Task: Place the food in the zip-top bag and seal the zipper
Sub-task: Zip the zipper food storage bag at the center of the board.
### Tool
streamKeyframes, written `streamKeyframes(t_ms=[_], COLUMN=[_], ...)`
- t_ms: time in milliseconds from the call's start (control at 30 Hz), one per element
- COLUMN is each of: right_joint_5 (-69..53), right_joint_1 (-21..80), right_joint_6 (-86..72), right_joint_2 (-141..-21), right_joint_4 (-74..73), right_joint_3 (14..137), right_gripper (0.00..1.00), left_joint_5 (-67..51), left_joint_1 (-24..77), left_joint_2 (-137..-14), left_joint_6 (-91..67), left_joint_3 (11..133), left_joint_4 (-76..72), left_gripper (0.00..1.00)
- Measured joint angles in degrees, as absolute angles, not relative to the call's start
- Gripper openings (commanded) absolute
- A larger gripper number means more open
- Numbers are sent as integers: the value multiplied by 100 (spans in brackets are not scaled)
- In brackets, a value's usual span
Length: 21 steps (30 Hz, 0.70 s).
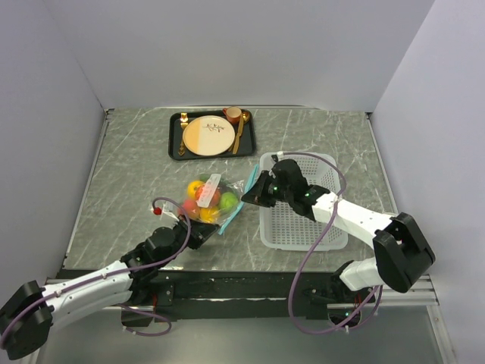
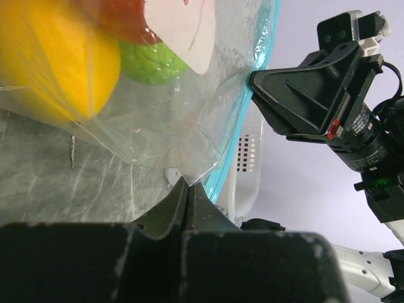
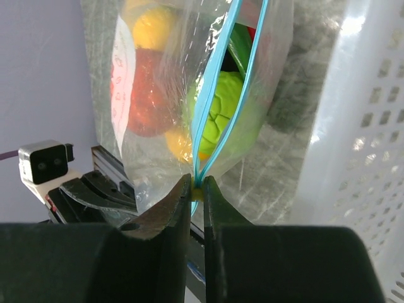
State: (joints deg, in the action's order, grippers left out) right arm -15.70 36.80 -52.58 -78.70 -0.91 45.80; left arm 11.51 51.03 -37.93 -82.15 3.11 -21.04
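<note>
- Left end effector (image 2: 187, 187): fingers pressed together, pinching a lower corner of the clear bag (image 2: 165, 129) right beside the blue zipper (image 2: 243, 124).
- Right end effector (image 3: 197, 187): fingers nearly closed, gripping the zipper (image 3: 214, 95) partway along. Beyond the pinch the strip shows as two blue lines that spread apart.
- In the top view the bag (image 1: 198, 213) hangs between the two end effectors, left (image 1: 200, 231) and right (image 1: 248, 196), over the grey marbled surface (image 1: 121, 174). Whether its belly touches the surface cannot be told.
- Food (image 1: 206, 200) sits inside the bag: a yellow lemon (image 2: 57, 57), a green piece (image 2: 151, 64) and a red piece (image 3: 148, 95).
- A white label (image 2: 180, 25) covers part of the contents, and the plastic glares and creases. The pieces cannot be counted, and several are only blurs of colour.
- The left wrist view cuts off the top of the bag.
- A white mesh basket (image 1: 303, 220) stands just right of the bag, under the right arm.
- A dark tray (image 1: 176, 136) with a plate lies well behind.
</note>
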Motion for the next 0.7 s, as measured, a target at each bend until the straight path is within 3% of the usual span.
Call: streamKeyframes(t_ms=[700], right_joint_5=[-1929], right_joint_1=[3463], right_joint_6=[-4995], right_joint_2=[-8062], right_joint_4=[-268], right_joint_3=[4886], right_gripper=[13], left_joint_5=[1302], left_joint_1=[5103], left_joint_2=[-3044], left_joint_6=[-8281], left_joint_3=[311], left_joint_4=[-1496], left_gripper=[1])
